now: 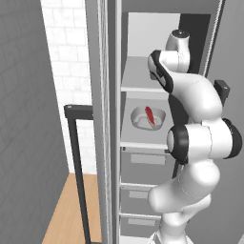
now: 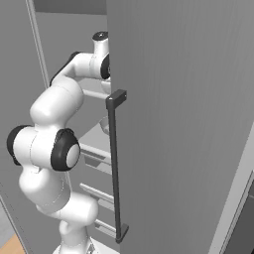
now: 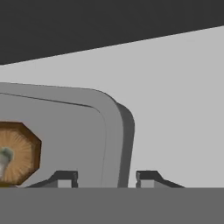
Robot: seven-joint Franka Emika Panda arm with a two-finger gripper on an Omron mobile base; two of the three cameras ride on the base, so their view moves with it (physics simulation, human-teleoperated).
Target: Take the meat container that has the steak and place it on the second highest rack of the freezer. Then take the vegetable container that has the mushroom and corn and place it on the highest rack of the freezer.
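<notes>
In the hand view, the grey vegetable container (image 3: 114, 131) stands on the light freezer rack (image 3: 175, 109), with a brown mushroom (image 3: 17, 153) inside it at the left. My gripper (image 3: 107, 178) straddles the container's corner rim. Its fingertips (image 3: 65, 178) stand apart from the wall, so the gripper is open. In the left base view, the white meat container (image 1: 141, 122) with the red steak (image 1: 149, 115) sits on the second highest rack (image 1: 143, 144). My arm reaches in over the highest rack (image 1: 138, 88). The corn is hidden.
The open freezer door (image 2: 188, 124) with its dark vertical handle (image 2: 115, 163) stands close on the arm's right. Drawers (image 1: 143, 159) fill the freezer below the racks. A dark frame (image 1: 76, 143) stands at the left over the wood floor.
</notes>
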